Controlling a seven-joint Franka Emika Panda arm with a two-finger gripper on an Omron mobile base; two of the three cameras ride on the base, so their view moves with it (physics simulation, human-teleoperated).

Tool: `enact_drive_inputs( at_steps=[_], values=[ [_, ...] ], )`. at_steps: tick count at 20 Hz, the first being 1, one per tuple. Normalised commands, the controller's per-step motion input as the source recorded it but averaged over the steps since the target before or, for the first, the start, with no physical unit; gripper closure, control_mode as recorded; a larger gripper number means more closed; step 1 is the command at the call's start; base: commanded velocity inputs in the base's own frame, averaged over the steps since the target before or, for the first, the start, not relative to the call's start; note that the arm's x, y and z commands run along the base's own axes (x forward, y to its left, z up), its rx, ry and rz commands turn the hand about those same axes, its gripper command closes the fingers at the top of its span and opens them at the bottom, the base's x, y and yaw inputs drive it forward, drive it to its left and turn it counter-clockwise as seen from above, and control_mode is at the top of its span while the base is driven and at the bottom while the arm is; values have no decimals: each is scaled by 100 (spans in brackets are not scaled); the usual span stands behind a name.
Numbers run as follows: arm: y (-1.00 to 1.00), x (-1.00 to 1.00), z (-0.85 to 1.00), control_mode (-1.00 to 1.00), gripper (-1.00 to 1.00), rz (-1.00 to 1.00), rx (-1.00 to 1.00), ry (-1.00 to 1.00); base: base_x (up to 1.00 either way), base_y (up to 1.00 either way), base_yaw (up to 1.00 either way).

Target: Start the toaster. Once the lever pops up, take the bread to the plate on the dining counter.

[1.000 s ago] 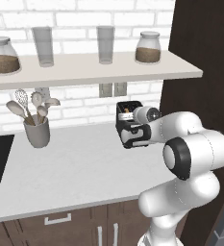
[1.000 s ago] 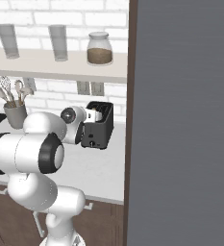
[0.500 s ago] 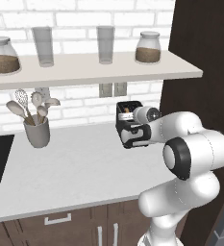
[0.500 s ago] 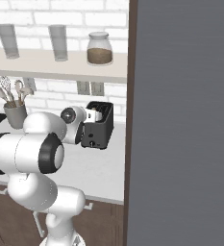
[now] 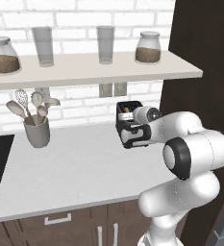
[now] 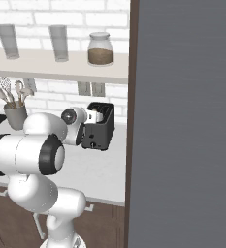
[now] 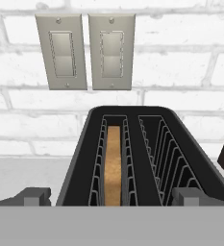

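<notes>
Nothing has shifted this past second: my jaws hang wide over the toaster, bread sunk in its left slot, lever presumably pressed.

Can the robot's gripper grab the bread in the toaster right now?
Probably not yet. The gripper is open right at the toaster, but the bread sits sunk down inside the left slot, with little sticking up to pinch.

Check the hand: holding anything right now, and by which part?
Nothing held. The hand is open, fingertips either side of the toaster; the bread sits untouched in its left slot.
</notes>
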Motion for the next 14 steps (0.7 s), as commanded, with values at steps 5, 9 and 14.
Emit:
enact_drive_inputs(
  at_steps=[5, 9, 14],
  values=[
    [0, 0, 0, -100, -100, 0, 0, 0, 0, 0, 0],
    [0, 0, 0, -100, -100, 0, 0, 0, 0, 0, 0],
    [0, 0, 0, -100, -100, 0, 0, 0, 0, 0, 0]
  ],
)
